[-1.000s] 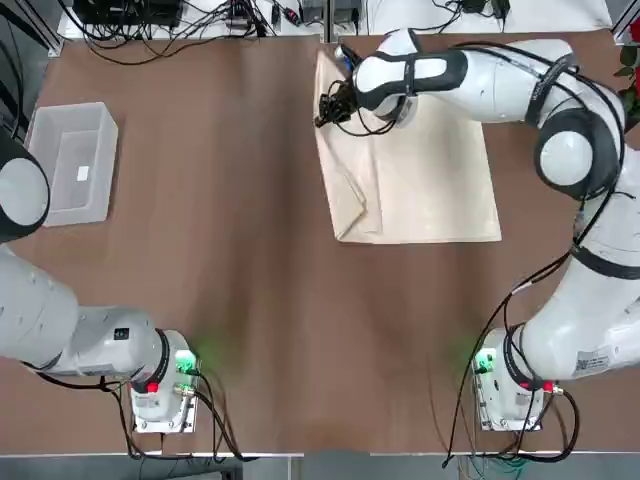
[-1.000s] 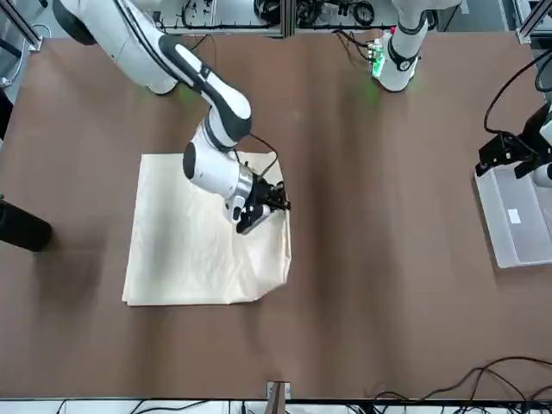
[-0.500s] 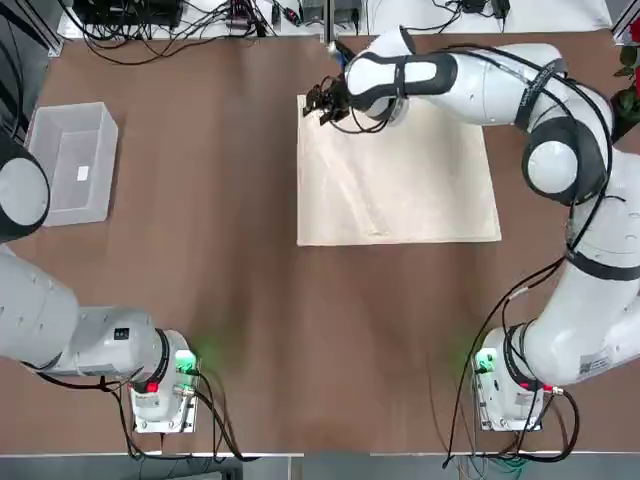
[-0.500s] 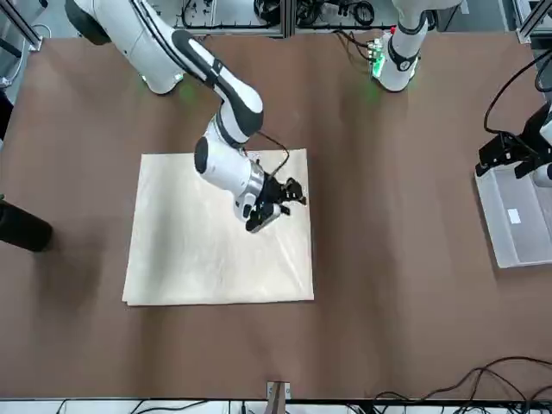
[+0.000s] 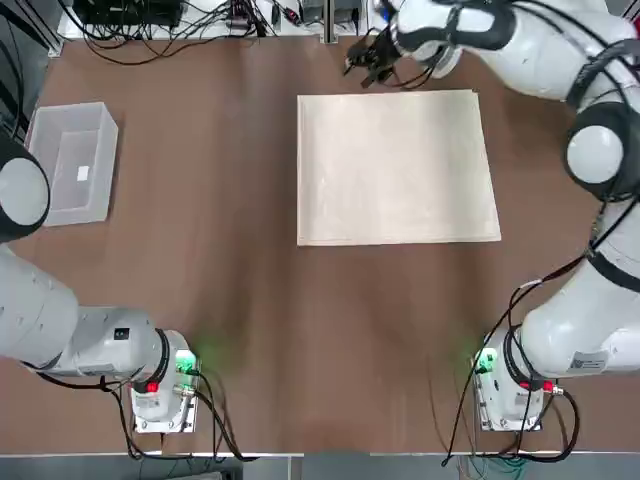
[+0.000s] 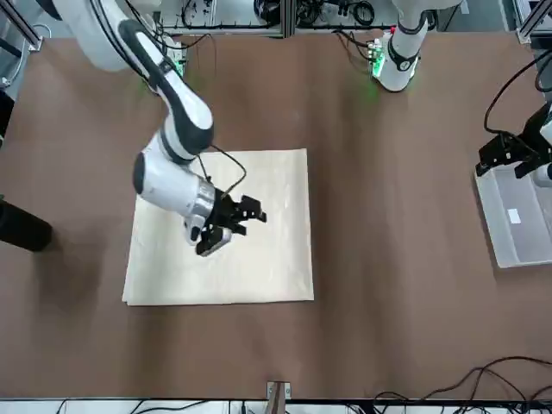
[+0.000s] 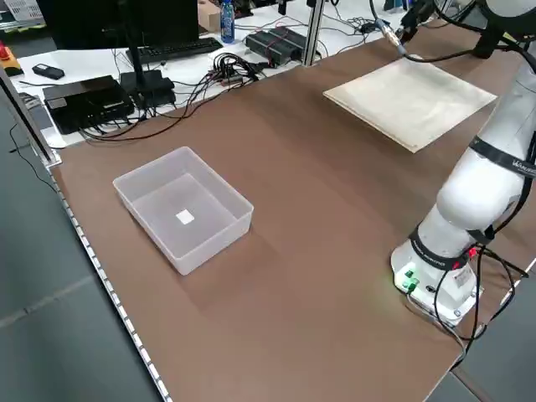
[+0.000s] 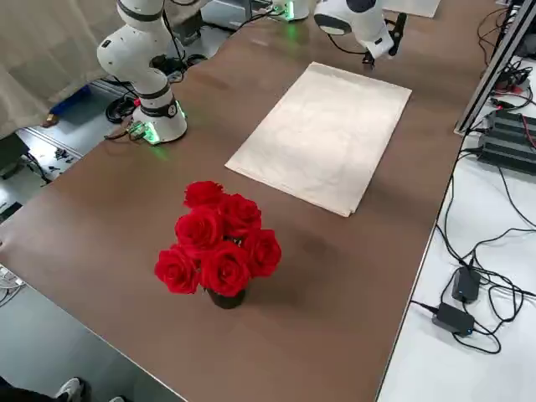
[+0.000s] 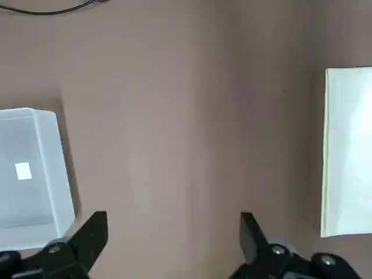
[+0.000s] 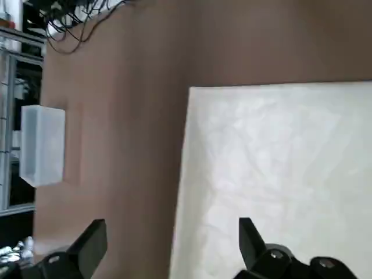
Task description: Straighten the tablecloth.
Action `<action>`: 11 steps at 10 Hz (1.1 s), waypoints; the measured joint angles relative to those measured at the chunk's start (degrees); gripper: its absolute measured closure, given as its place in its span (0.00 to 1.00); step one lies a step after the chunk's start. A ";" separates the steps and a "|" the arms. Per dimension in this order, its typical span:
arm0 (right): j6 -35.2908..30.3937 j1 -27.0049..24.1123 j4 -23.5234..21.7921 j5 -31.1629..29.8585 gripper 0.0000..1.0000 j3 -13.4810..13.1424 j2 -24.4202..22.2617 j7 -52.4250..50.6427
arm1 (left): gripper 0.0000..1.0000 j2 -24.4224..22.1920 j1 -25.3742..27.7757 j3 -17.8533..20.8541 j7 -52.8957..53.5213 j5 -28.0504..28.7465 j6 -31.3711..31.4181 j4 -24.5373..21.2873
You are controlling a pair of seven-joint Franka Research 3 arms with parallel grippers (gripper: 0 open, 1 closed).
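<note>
Right now the tablecloth (image 5: 400, 170) lies flat on the brown table (image 5: 250, 340), its outline four-sided, its edges running nearly straight and its corners spread out. Faint creases show across its surface, and along its left edge the layers sit almost flush, with a thin second line showing.

The right gripper (image 10: 171, 232) is released, its two fingers standing wide apart with nothing between them. It hangs above the tablecloth's level, near its far edge in the top view, and is not touching the fabric. The left gripper (image 9: 174, 232) is also open and empty, raised well to the left of the tablecloth, close to the translucent box (image 5: 72, 165).

That box stands on the table, well apart from the tablecloth's left edge, with a wide bare strip between them. Toward the robot from the tablecloth's near edge, another broad stretch of tabletop is open, reaching down between the two arm bases. To the tablecloth's right stand red roses (image 8: 222, 239) in a dark pot (image 8: 227, 299), apart from the fabric, with bare table between.
</note>
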 joint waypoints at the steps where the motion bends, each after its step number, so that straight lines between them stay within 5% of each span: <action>1: -4.80 -2.98 -0.09 -3.74 0.00 -0.16 -2.36 0.11 | 0.00 0.00 0.05 0.01 0.00 0.00 0.00 0.02; 5: -21.64 -14.51 -0.30 -21.87 0.00 -0.51 -9.47 0.00 | 0.00 0.00 0.51 0.08 0.00 0.00 0.00 0.04; 10: -35.34 -26.07 1.85 -29.53 0.00 -1.44 -20.19 -0.13 | 0.00 0.00 0.87 0.12 -0.11 1.53 0.00 0.10; 11: -37.30 -26.22 2.15 -29.60 0.00 -3.35 -22.69 -0.37 | 0.00 0.00 1.00 0.13 -0.17 1.54 0.00 0.11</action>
